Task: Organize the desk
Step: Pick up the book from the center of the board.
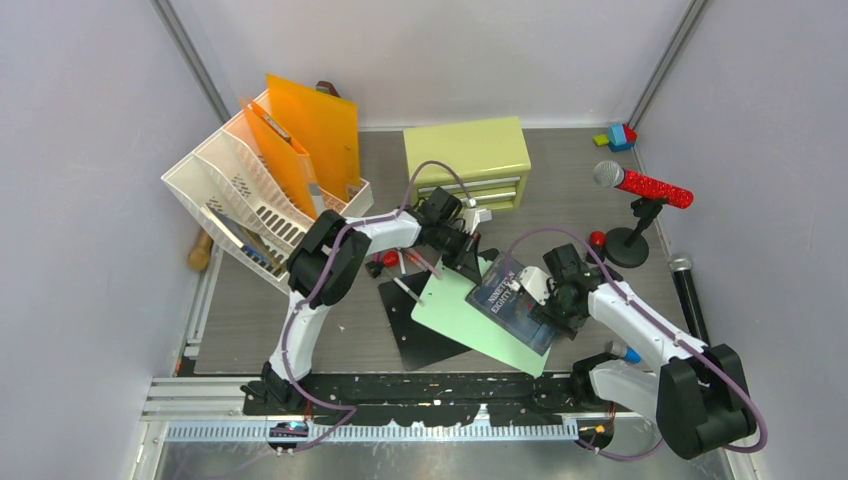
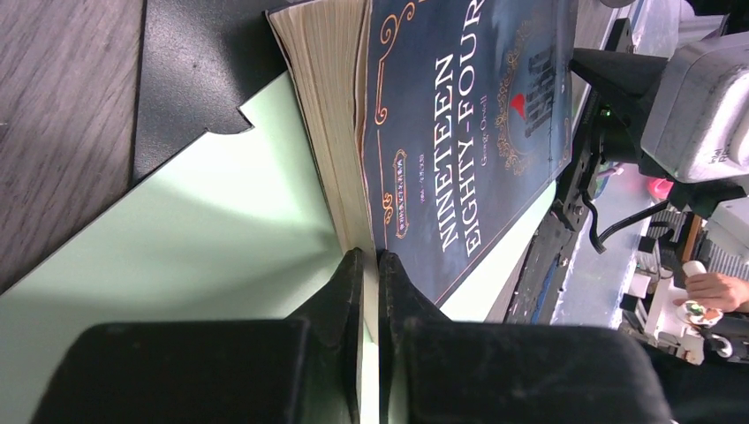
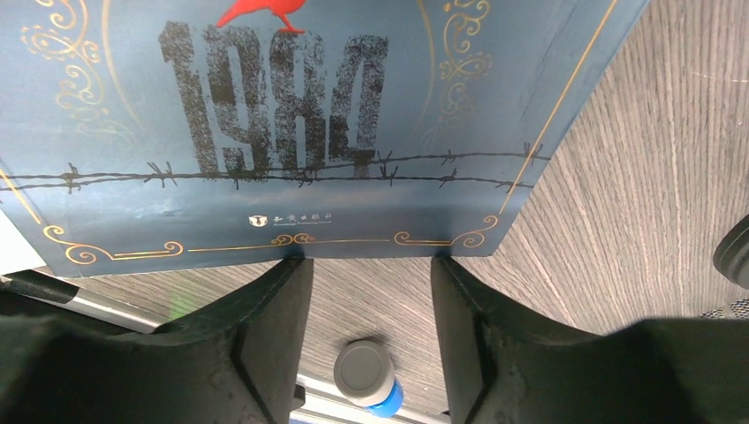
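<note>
Inward both arms bend over the tabletop's (image 1: 250,300) middle: left pincer (image 2: 371,258) pressed closed at the book's (image 2: 468,132) corner, right pincer (image 3: 371,265) half-wide against its edge.

Pale grey walls (image 1: 80,120) (metal corner posts (image 1: 192,60))

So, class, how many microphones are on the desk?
2. The red microphone sits on a stand at the right; the black microphone lies flat just right of it. Others could be hidden.

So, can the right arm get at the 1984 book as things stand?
Probably yes: the right gripper is open, its tips right at the near edge of the book, with nothing between them.
</note>
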`<state>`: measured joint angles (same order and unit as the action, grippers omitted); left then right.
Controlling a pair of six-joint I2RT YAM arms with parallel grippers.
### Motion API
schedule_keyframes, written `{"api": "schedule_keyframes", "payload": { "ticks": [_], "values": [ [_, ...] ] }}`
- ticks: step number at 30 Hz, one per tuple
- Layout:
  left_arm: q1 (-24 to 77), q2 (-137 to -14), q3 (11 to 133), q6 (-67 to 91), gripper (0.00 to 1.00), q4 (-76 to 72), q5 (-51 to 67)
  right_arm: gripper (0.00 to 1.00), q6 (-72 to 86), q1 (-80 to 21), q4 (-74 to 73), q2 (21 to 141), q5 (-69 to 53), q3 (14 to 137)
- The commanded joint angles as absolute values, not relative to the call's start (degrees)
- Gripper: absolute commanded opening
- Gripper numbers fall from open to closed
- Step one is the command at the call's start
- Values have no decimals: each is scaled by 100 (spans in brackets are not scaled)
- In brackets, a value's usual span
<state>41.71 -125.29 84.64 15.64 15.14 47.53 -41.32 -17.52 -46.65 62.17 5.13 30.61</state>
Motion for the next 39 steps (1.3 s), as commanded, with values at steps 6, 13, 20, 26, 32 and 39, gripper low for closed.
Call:
{"api": "schedule_keyframes", "payload": {
  "ticks": [6, 13, 20, 26, 32, 39],
  "values": [
    [4077, -11903, 8266, 954, 0, 1988, 4381, 81, -3763, -1802, -4885, 5655, -18, 3900],
    [4008, -11627, 8393, 439, 0, 2401, 4123, 86, -3573, -1802, -5667, 5724, -184, 4934],
    [4010, -11276, 8442, -152, 42, 2769, 3816, 85, -2913, -1805, -5480, 6846, -937, 5714],
    [4008, -10729, 8344, -1003, 62, 3363, 3008, 86, -2885, -1802, -5026, 7873, -1086, 5866],
    [4008, -10008, 7767, -1516, 63, 3394, 2418, 85, -3086, -1793, -4771, 8737, -1160, 6011],
    [4008, -9669, 7328, -1697, 63, 3351, 2398, 82, -3303, -1777, -4685, 9383, -1331, 6102]
  ]
}}
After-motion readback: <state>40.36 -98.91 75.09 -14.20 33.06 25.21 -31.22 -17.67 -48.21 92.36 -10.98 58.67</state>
